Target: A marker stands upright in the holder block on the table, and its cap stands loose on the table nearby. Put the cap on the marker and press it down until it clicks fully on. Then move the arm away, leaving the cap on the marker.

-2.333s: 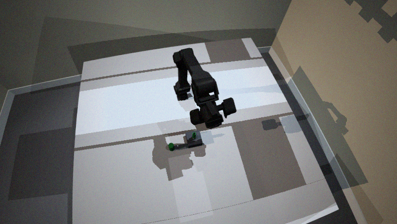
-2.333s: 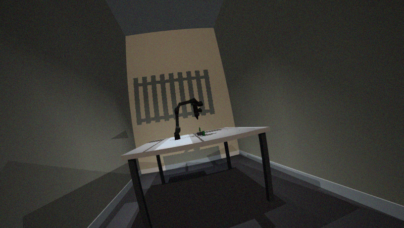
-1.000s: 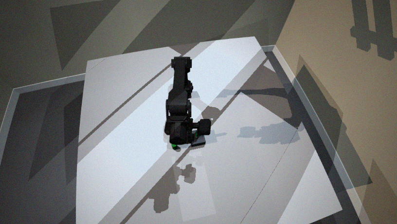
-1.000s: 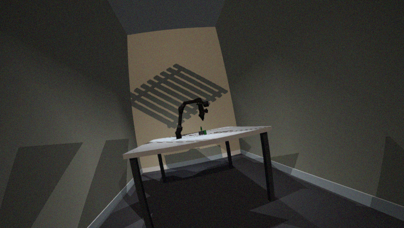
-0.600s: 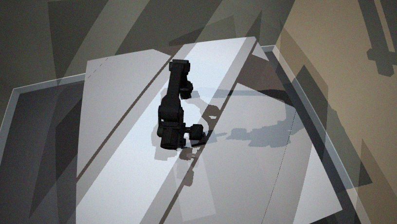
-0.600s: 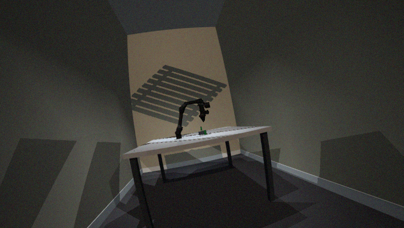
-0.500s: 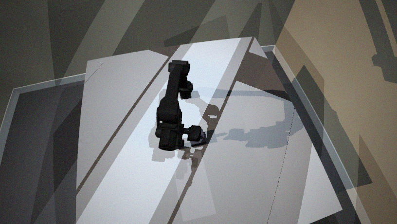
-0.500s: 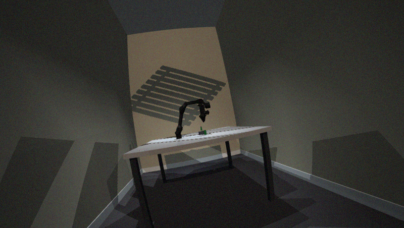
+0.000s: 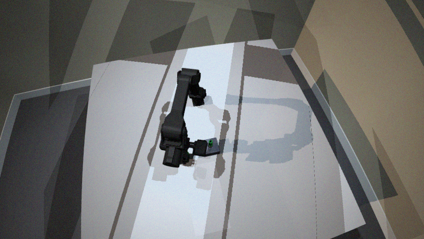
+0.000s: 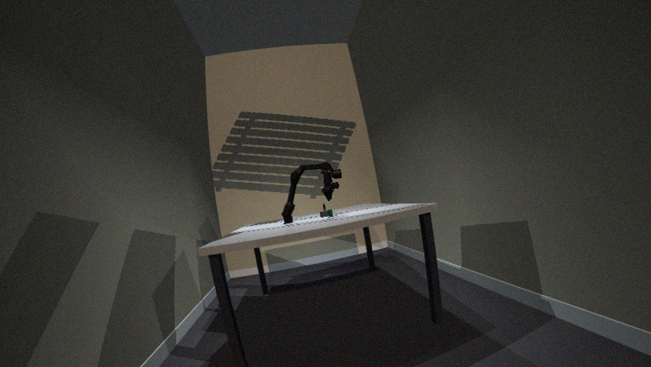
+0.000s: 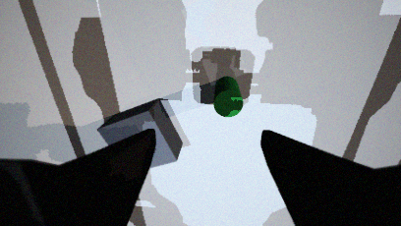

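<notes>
Wrist view: green cap [image 11: 228, 102] [image 10: 330, 212] ahead, between wide-apart, unloaded gripper [image 11: 208, 137] [image 10: 329, 199] fingertips.

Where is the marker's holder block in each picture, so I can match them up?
Top: just below centre, at the arm's right edge, the holder block.
Exterior: a little below centre, small, on the tabletop.
Wrist: left of centre, partly behind the picture's left jaw.
Shared landmark: the pale tabletop beneath it.

Plain room, lone table [image 9: 267, 184] [image 10: 319, 227]
</notes>
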